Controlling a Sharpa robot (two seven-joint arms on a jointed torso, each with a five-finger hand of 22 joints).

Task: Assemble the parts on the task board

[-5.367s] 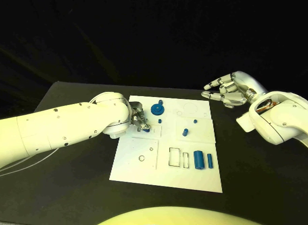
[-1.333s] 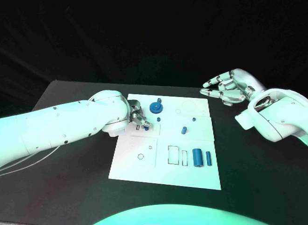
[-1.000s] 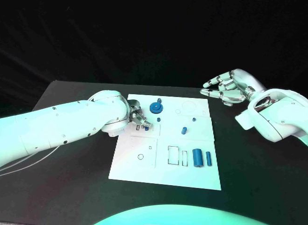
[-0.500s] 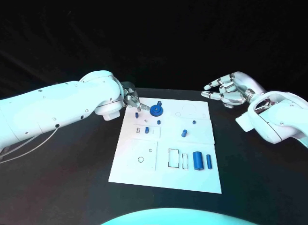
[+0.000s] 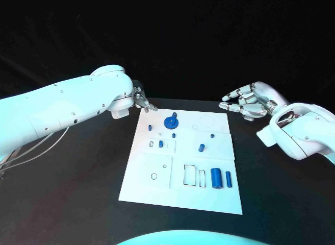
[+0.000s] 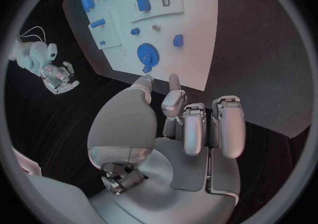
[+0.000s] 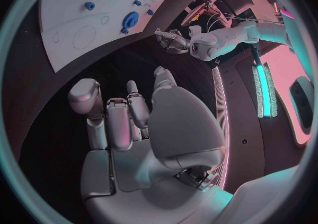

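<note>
Both the left hand (image 5: 143, 100) and the right hand (image 5: 246, 101) hover empty, fingers loosely apart, beside the task board (image 5: 183, 191).

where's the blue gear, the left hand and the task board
blue gear (image 5: 170, 122): head view, on the gear's round face
left hand (image 5: 143, 100): head view, middle of the hand
task board (image 5: 156, 191): head view, bare near corner

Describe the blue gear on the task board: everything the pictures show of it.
The blue gear is a flat round disc with fine teeth round its rim, plastic by its look, and a raised round hub at its middle, plain in the left wrist view. It lies flat near the far edge of the white task board, with a small blue peg just beyond it, touching or nearly so. Neither hand touches it: the left hand hovers off the board's far left corner.
</note>
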